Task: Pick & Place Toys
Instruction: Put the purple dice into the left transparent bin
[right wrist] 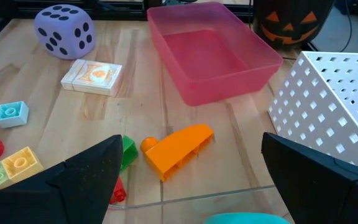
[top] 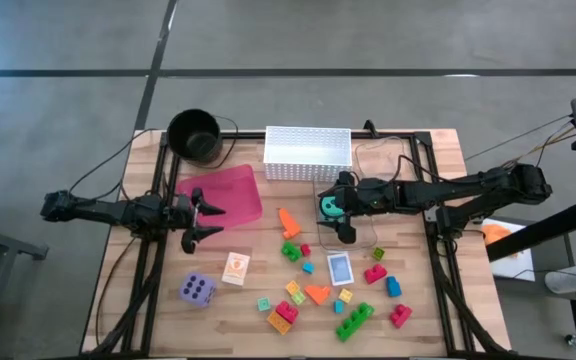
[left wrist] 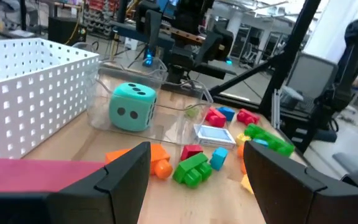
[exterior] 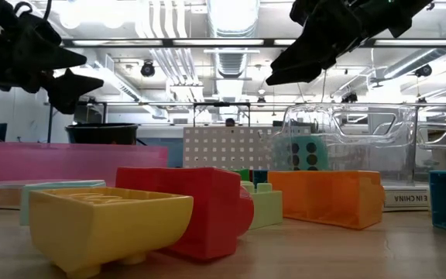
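Two arms: both reach over the wooden bench (top: 248, 310) from opposite sides, the left from the left edge, the right from the right edge.
White perforated basket (top: 308, 152): at the far middle of the bench, beside the pink tray.
Pink tray (top: 223, 195): flat on the bench, left of the basket; nothing shows inside it in the right wrist view.
Black bucket (top: 194, 135): at the far left corner, behind the tray.
Clear plastic container (exterior: 347, 143): right of the basket, holding the teal die.
Left end effector (top: 200, 222): above the near left edge of the pink tray, fingers apart, nothing between them.
Right end effector (top: 340, 215): above the clear container, over the teal die, fingers spread wide, gripping nothing.
Teal die (top: 330, 208): inside the clear container, just under the right end effector.
Purple die (top: 197, 290): on the bench near the left front, well apart from both arms.
Cards: one orange-printed card (top: 235, 268) just right of the purple die; one blue card (top: 339, 268) among the blocks.
Orange wedge block (right wrist: 178, 148): on the bench between the tray and the container.
Small blocks (top: 313, 295): red, green, blue, orange and yellow pieces scattered loose across the front middle and right of the bench.
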You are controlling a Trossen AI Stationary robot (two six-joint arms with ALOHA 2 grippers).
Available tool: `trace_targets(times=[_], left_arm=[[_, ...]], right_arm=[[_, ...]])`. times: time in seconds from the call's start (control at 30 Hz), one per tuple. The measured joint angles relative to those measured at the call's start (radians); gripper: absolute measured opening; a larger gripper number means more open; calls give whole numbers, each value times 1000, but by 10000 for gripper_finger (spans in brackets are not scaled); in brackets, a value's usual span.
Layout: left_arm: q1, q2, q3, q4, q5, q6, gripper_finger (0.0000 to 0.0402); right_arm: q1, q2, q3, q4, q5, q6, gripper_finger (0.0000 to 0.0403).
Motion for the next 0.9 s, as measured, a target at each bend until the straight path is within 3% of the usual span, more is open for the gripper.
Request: trace_targets(times=[0.4,0.6,0.9], left_arm=[[0,0,0,-3,-3,49,260],[0,0,0,-10,-70,39,260],[0,-2,0,9,-7,0,261]], right_arm=[[0,0,0,0,0,0,378],[0,0,0,0,0,0,378],[0,0,0,0,0,0,378]])
